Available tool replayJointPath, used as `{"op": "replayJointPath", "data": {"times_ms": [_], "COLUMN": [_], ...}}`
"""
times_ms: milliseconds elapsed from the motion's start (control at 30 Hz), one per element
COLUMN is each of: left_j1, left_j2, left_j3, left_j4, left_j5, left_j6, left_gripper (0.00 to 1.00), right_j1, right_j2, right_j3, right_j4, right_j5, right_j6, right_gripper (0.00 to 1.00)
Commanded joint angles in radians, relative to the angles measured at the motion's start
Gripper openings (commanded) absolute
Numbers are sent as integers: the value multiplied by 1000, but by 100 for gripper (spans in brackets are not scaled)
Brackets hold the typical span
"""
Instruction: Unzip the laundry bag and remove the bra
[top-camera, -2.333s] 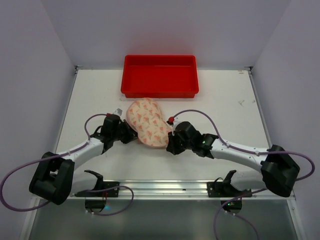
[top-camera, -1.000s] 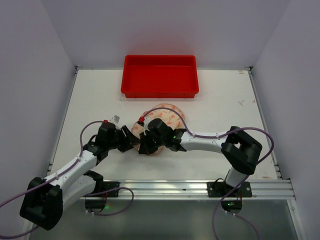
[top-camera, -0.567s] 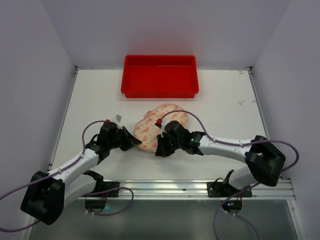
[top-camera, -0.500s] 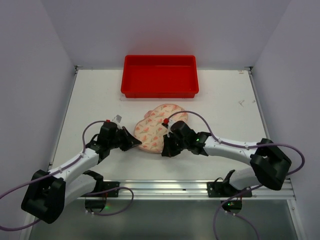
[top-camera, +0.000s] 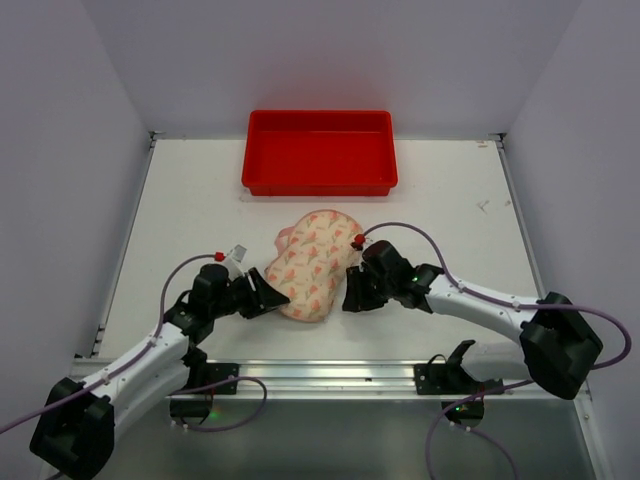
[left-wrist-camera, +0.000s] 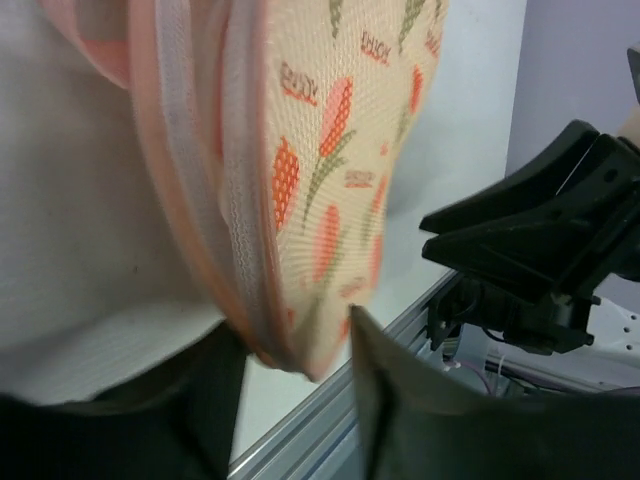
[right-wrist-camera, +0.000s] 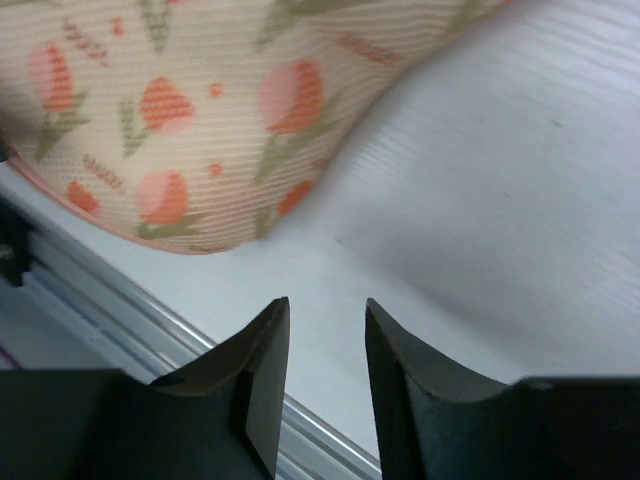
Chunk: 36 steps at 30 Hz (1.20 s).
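At mid-table, left jaws open beside the laundry bag; right jaws narrowly apart; lettering illegible.

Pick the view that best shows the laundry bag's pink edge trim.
Left wrist: the laundry bag fills the middle of the frame, and its pink trim runs down to the left gripper. Top external shows the whole bag, but the trim is only a thin outline. Right wrist shows one patterned lobe with a sliver of edge.
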Motion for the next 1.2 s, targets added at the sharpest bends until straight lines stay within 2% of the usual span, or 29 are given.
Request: {"op": "replayJointPath", "data": {"times_ms": [0,67,100,200,233,267,300,367,433,533,600,633,767,1000,1100,1167], "left_j1": [-33,-33,-31,-31,-33,-33,-31,-31,-30,-25,-18,-13,9,27,27,27], "left_j2": [-78,-124,-135,-139,-132,-112,-97,-31,44,227,369,460,633,770,795,809], "left_j3": [-66,-73,-27,106,213,264,318,441,545,633,683,702,783,816,812,814], "left_j4": [-42,-83,-170,-346,-447,-489,-535,-540,-516,-439,-389,-379,-367,-318,-295,-287], "left_j5": [-13,-28,-48,-196,-244,-361,-413,-502,-505,-395,-274,-246,-168,-133,-117,-106], "left_j6": [39,53,67,143,170,215,239,318,369,459,481,505,555,573,570,572], "left_gripper": [54,76,80,86,86,85,84,82,81,76,73,69,60,50,43,30], "right_j1": [-33,-33,-33,-33,-33,-31,-31,-33,-33,-31,-31,-33,-31,-31,-33,-33], "right_j2": [-39,-88,-105,-186,-208,-228,-268,-300,-341,-394,-418,-444,-510,-598,-609,-609], "right_j3": [-7,-7,-1,27,33,41,52,62,78,81,73,67,35,-23,-37,-39], "right_j4": [-183,-206,-215,-252,-257,-264,-266,-265,-263,-243,-232,-220,-196,-185,-173,-166], "right_j5": [120,131,141,169,186,207,221,252,267,292,303,304,306,303,295,290], "right_j6": [-15,-8,-8,-8,-14,-16,-18,-25,-30,-33,-31,-30,-22,-7,-7,-7], "right_gripper": [42,59,75,92,95,96,98,99,99,99,99,99,99,99,99,99]}}
